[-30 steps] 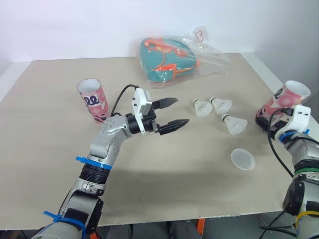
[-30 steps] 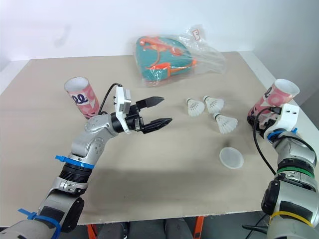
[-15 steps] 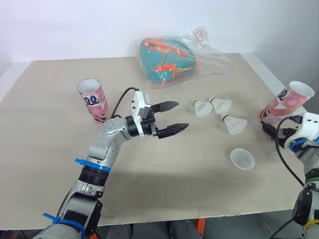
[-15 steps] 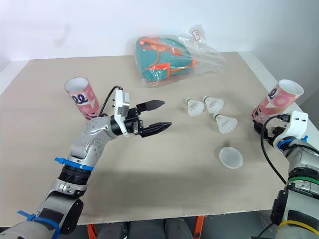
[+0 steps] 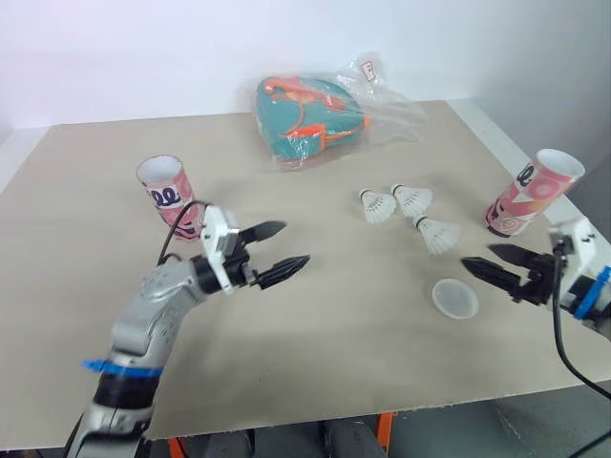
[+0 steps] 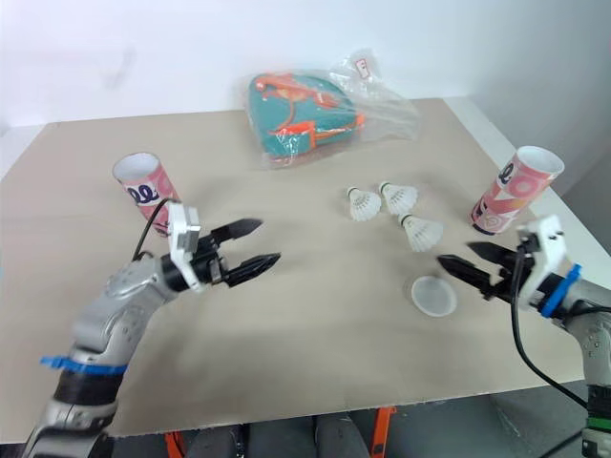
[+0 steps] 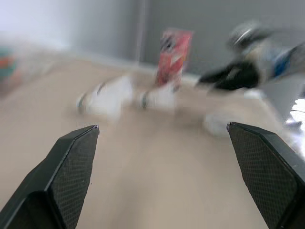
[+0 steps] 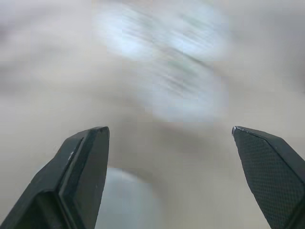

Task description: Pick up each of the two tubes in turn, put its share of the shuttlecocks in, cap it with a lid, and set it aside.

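I'm seeing two pink tubes, both standing upright w/ open mouths up. The left tube (image 5: 164,186) is sitting on the left part of the table (image 5: 334,334). The right tube (image 5: 528,191) is standing near the right edge.

Three shuttlecocks (image 5: 413,198) are lying in a loose cluster between centre and the right tube: two side by side, the third just nearer me. One translucent lid (image 5: 454,298) is lying flat on the near side of them, apart from all three.

R arm: the right gripper (image 5: 477,256) is hanging near the lid, fingers spread wide, gripping nothing, tips pointing toward table centre.

L arm: the left gripper (image 5: 296,242) is hovering near the left tube on its inner side, jaws likewise wide apart & empty, pointing toward the shuttlecocks.

At the far edge a teal bag (image 5: 305,110) in clear plastic wrap is resting, well apart from both grippers.
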